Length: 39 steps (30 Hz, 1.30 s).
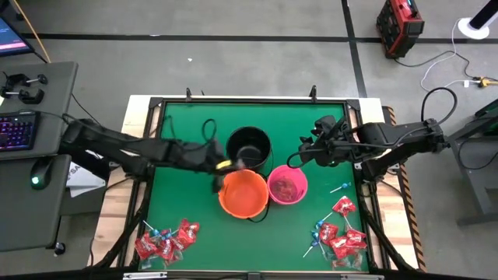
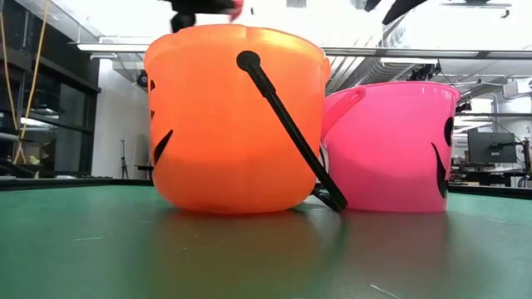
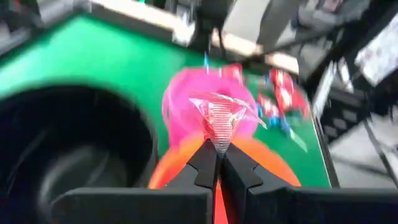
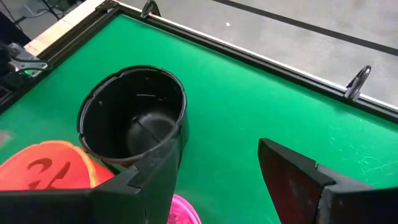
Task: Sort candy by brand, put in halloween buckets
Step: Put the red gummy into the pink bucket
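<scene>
Three buckets stand together mid-table: the black bucket (image 1: 249, 148), the orange bucket (image 1: 243, 193) and the pink bucket (image 1: 287, 187). My left gripper (image 1: 224, 166) hovers between the black bucket's rim and the orange one's, shut on a red candy packet (image 3: 217, 118). My right gripper (image 1: 305, 149) is open above the table just beyond the pink bucket, empty. Loose red packets and blue lollipops lie in two heaps, one at the near left (image 1: 166, 241) and one at the near right (image 1: 339, 233). In the low view the orange bucket (image 2: 233, 124) hides the black one. My left gripper pinches the red packet between its two fingertips (image 3: 208, 163), on the edge nearest the gripper (image 3: 219, 147). The packet is lifted clear and sticks out past the fingertips, its clear crimped end (image 3: 214, 102) pointing away, over the orange bucket's rim (image 3: 261, 152).
The green mat has a raised black frame (image 1: 249, 101) around it. The orange bucket's black handle (image 2: 287, 124) hangs down its near side toward the pink bucket (image 2: 399, 149). Bare mat lies between the two candy heaps and on the far side of the black bucket (image 4: 134, 118).
</scene>
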{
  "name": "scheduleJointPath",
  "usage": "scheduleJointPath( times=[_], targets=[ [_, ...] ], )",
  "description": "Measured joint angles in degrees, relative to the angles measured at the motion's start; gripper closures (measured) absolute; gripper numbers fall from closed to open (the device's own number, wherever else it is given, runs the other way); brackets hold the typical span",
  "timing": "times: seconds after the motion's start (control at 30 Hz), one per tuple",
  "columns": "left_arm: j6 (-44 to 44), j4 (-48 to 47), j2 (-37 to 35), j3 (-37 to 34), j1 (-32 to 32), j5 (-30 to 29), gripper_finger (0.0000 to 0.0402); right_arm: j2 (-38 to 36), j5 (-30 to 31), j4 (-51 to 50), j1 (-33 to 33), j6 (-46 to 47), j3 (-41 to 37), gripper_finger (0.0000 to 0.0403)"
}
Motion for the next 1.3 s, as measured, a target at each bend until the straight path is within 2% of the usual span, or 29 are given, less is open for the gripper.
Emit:
scheduleJointPath(
  times=[0.17,0.37,0.47,0.53,0.67,0.77,0.97,1.17,1.3],
  targets=[
    [4.2,20.3,11.2,0.0,2.3,4.2,0.0401,0.0,0.0,0.4,0.0,0.0,0.0,0.0188],
    [6.5,42.5,23.6,0.0,3.4,4.6,0.0401,0.0,0.0,0.4,0.0,1.1,0.0,0.0188],
    [4.1,51.3,28.3,0.1,3.6,4.7,0.0401,0.0,0.1,0.4,0.0,1.5,0.0,0.0188],
    [3.8,53.9,30.8,0.9,3.8,4.7,0.0401,0.0,0.1,0.4,0.0,1.5,0.0,0.0188],
    [3.7,51.9,35.2,3.9,3.8,4.9,0.0397,0.0,0.5,0.5,0.0,1.5,0.0,0.0188],
    [4.2,47.8,37.6,7.7,3.8,5.8,0.0378,0.0,0.6,0.7,0.0,1.6,0.0,0.0188],
    [7.5,32.5,40.3,16.0,3.8,7.8,0.0303,0.0,0.9,0.8,0.0,1.4,0.0,0.0188],
    [9.9,21.0,39.8,22.6,4.2,8.6,0.0224,0.0,0.8,0.7,0.0,1.4,0.0,0.0188],
    [10.2,6.5,37.3,26.6,5.4,15.4,0.0199,0.0,-0.2,0.2,0.0,1.3,0.0,0.0188]
  ],
)
